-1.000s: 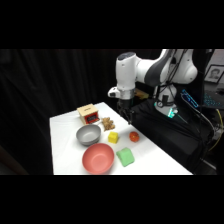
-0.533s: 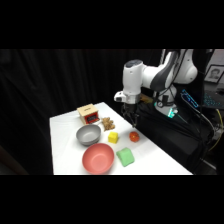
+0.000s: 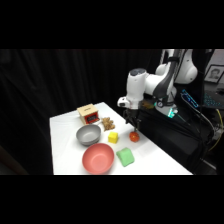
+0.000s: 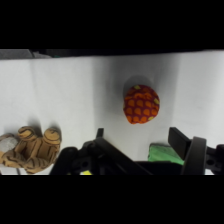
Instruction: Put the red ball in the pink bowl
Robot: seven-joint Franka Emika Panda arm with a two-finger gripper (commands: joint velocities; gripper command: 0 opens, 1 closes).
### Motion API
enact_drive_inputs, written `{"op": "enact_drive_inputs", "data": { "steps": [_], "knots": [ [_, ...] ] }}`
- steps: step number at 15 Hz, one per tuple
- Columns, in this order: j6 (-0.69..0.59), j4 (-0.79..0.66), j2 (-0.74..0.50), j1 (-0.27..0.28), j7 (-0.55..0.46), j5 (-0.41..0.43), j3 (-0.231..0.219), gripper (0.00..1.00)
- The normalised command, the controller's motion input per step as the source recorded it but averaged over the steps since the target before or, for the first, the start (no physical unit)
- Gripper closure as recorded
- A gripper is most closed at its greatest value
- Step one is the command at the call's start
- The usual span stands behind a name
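Progress: none yet | red ball (image 4: 141,104) on counter (image 3: 65,140), ungrasped | end effector (image 3: 133,125) spread open, empty, above it | you've pink bowl (image 3: 98,158) to reach

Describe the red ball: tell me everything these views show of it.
The red ball is small, round and red-orange, covered in a pattern of orange dots with a few yellowish patches. Its material cannot be told. It rests on the white table near the edge, apart from every other object: the yellow cube and green block lie nearby without touching it. The tool hangs just above it with its fingers spread, not yet gripping; nothing but the table touches the ball.
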Motion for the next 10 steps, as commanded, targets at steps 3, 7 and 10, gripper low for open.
{"op": "enact_drive_inputs", "data": {
  "steps": [3, 7, 10],
  "knots": [
    [0.29, 0.00, 0.20, 0.071, 0.21, -0.224, -0.066, 0.00],
    [0.23, 0.00, 0.17, 0.142, 0.17, -0.167, -0.113, 0.00],
    [0.21, 0.00, 0.16, 0.169, 0.11, -0.094, -0.118, 0.00]
  ]
}}
